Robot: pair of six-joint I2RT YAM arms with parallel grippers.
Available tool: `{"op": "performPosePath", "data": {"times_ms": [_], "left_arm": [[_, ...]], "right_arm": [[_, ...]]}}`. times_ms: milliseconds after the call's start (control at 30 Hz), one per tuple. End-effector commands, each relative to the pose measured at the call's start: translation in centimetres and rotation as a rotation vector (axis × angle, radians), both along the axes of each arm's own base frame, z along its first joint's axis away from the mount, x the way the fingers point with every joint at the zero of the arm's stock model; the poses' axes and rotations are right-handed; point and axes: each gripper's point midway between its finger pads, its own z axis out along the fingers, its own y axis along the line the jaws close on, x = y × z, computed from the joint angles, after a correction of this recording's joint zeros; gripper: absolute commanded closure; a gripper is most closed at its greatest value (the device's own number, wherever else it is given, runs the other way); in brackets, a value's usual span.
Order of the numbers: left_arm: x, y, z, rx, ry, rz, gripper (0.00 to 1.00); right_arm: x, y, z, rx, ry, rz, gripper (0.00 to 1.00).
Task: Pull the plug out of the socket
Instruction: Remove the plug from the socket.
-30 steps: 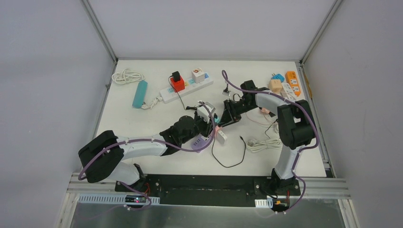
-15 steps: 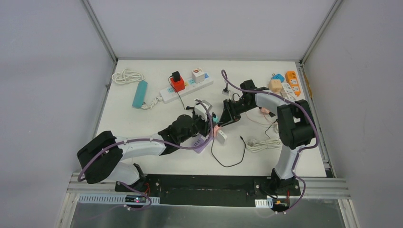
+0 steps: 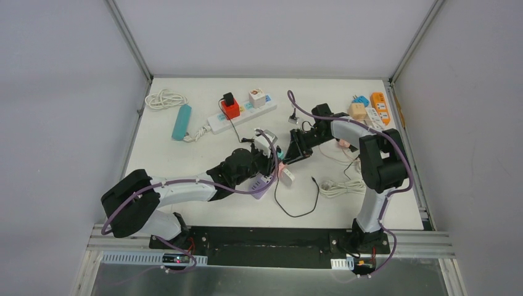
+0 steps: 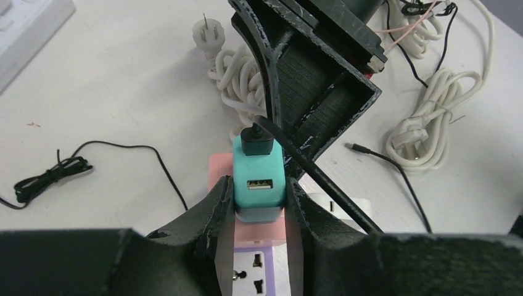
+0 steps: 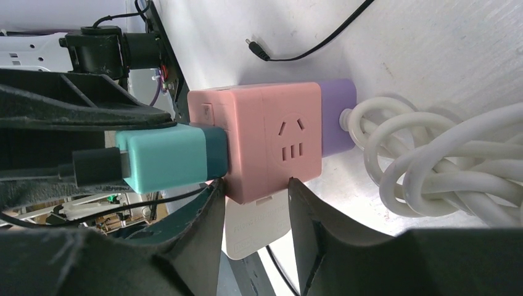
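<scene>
A teal USB charger plug sits in a pink cube socket joined to a purple socket block. A black cable is plugged into the teal plug's top. My left gripper is shut on the teal plug, one finger on each side. My right gripper is shut on the pink cube's lower edge. The teal plug still meets the cube's left face. In the top view both grippers meet over the socket at the table's middle.
A white cable coil lies against the purple block. A white power strip with a red adapter, a teal bar and a cable coil lie at the back left. Orange sockets sit at the back right. A loose black cable lies in front.
My left gripper has barely moved and still holds the teal plug. The right arm has barely moved.
</scene>
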Motion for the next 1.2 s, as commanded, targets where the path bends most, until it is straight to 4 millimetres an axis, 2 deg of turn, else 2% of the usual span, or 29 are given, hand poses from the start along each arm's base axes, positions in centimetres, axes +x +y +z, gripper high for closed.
{"op": "performPosePath", "data": {"times_ms": [0, 133, 233, 333, 500, 567, 767, 833, 1000, 1067, 1167], "left_arm": [[-1.0, -0.7, 1.2, -0.111, 0.094, -0.057, 1.00], [-1.7, -0.9, -0.1, 0.145, -0.043, -0.050, 1.00], [-2.0, -1.2, -0.9, 0.220, -0.073, -0.057, 1.00], [-1.8, -1.1, -1.0, 0.186, -0.043, -0.020, 1.00], [-1.4, -0.8, 0.9, -0.022, 0.037, 0.014, 1.00], [-1.4, -0.5, 1.0, 0.008, 0.022, 0.017, 1.00], [-1.4, -0.3, -0.7, 0.223, -0.076, 0.000, 1.00], [-1.5, -0.5, -0.7, 0.193, -0.063, 0.000, 1.00], [-1.1, -0.4, 0.7, -0.073, 0.058, 0.008, 1.00], [-0.9, -0.1, 0.6, -0.060, 0.055, 0.019, 1.00], [-1.2, -0.4, -0.1, 0.077, -0.013, -0.004, 1.00]], "right_arm": [[2.1, -1.4, -4.8, -0.172, -0.130, 0.004, 0.58], [2.1, -1.4, -4.8, -0.173, -0.127, 0.006, 0.59], [2.1, -1.4, -4.8, -0.173, -0.129, 0.009, 0.59], [2.0, -1.4, -4.9, -0.176, -0.125, 0.016, 0.59], [1.9, -1.3, -5.0, -0.177, -0.122, 0.021, 0.59], [1.8, -1.3, -5.0, -0.178, -0.124, 0.024, 0.59], [1.9, -1.3, -5.0, -0.182, -0.127, 0.022, 0.59], [2.0, -1.3, -5.0, -0.183, -0.130, 0.022, 0.59], [1.9, -1.3, -5.0, -0.183, -0.128, 0.021, 0.59], [1.9, -1.3, -5.1, -0.183, -0.127, 0.022, 0.59], [1.9, -1.3, -5.1, -0.184, -0.128, 0.022, 0.59]]}}
